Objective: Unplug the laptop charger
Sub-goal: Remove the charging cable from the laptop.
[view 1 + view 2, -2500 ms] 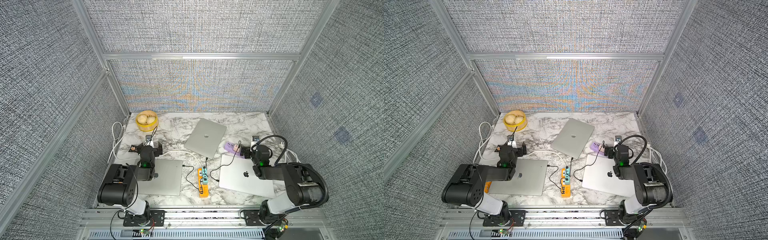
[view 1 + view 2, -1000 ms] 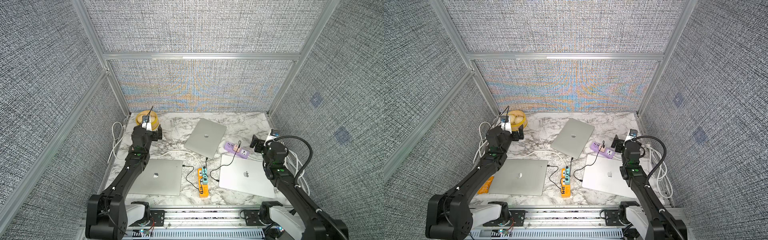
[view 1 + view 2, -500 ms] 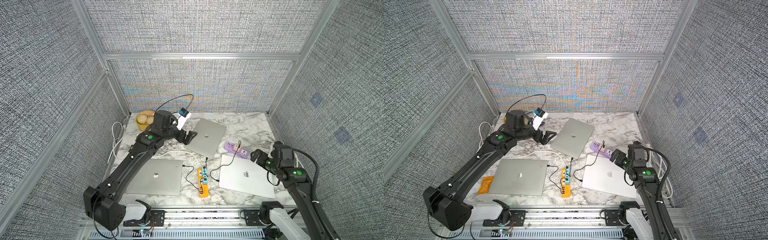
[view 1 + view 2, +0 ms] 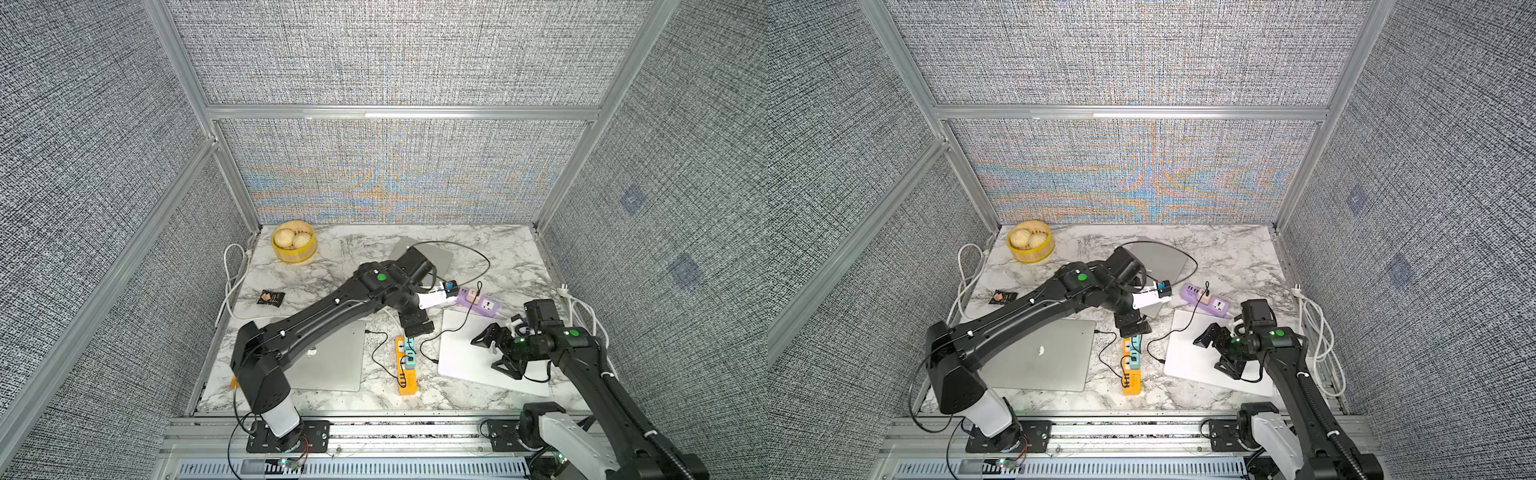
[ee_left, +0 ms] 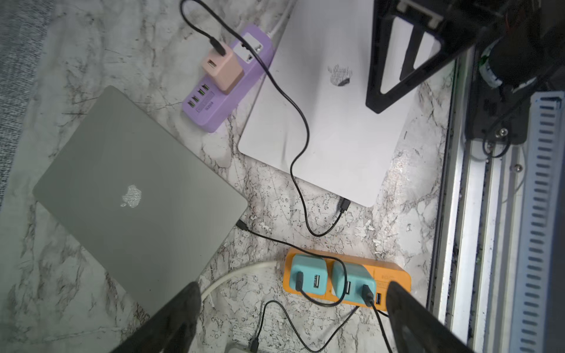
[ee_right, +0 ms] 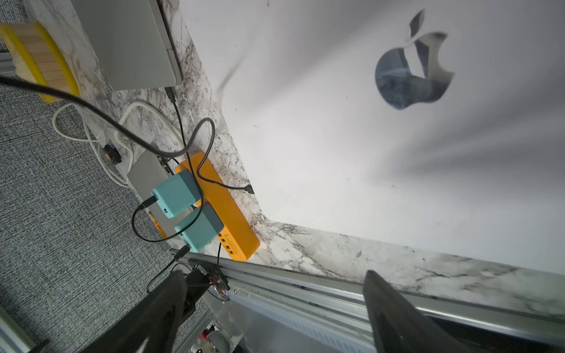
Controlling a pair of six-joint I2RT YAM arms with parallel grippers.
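Above the white marble bench (image 4: 511, 257) my right claw (image 4: 496, 353) hangs open over the pale silver laptop (image 4: 457, 361). My left claw (image 5: 292, 293), open too, hovers over the flat orange power strip (image 5: 394, 276), I judge on its way to the black cable's plug at that laptop's left edge. Only the laptop's apple logo (image 6: 403, 88) reads.

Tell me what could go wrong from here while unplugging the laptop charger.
The two teal chargers sit side by side on the orange power strip; the open left gripper passing over them might catch one on its way to the white laptop's plug.
Black cables loop over those chargers, so a low pass may snag them or drag the strip.
The right gripper hovers over the white laptop, not yet bracing it.
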